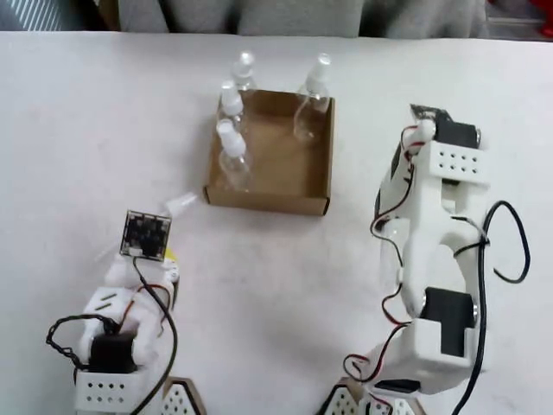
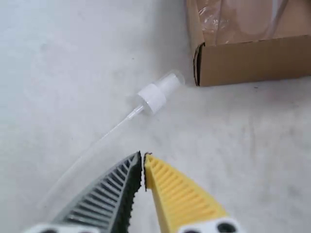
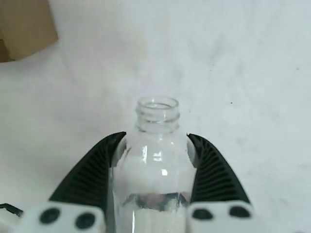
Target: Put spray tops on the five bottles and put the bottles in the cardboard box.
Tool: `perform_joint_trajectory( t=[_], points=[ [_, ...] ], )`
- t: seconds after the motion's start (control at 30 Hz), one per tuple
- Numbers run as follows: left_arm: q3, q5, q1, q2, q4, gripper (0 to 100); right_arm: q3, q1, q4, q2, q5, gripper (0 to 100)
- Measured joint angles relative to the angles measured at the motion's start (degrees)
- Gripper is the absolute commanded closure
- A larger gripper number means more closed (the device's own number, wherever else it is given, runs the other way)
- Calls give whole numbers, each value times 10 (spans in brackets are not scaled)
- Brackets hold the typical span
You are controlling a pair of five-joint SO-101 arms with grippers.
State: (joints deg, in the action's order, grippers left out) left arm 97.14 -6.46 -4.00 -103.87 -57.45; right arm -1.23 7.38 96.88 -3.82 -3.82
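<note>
R gripper (image 3: 156, 138) is clamped round the shoulders of the last bottle (image 3: 156, 165). It's upright, neck bare, out to the right of the box (image 1: 268, 201), prob. held steady so a top can go on. L gripper (image 2: 142, 159) is closed w/ nothing in it, just short of the spray top (image 2: 154, 96). That lies on its side, tube trailing, beside the box's near-left corner. Four capped bottles (image 1: 233, 160) stand in the box, so approx. one cap-and-place left.
</note>
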Motion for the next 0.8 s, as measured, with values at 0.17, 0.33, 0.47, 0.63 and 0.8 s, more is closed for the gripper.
perform_joint_trajectory(
  t=[0.17, 0.33, 0.47, 0.63, 0.8],
  points=[
    [0, 0, 0, 0, 0, 974, -82, 0, -72, 4, -3, 982],
    [0, 0, 0, 0, 0, 974, -152, 0, -193, 4, -3, 981],
    [0, 0, 0, 0, 0, 974, -192, 0, -267, 4, -4, 980],
    [0, 0, 0, 0, 0, 973, -227, 0, -327, 4, -15, 872],
    [0, 0, 0, 0, 0, 973, -244, 0, -345, 4, -62, 793]
  ],
)
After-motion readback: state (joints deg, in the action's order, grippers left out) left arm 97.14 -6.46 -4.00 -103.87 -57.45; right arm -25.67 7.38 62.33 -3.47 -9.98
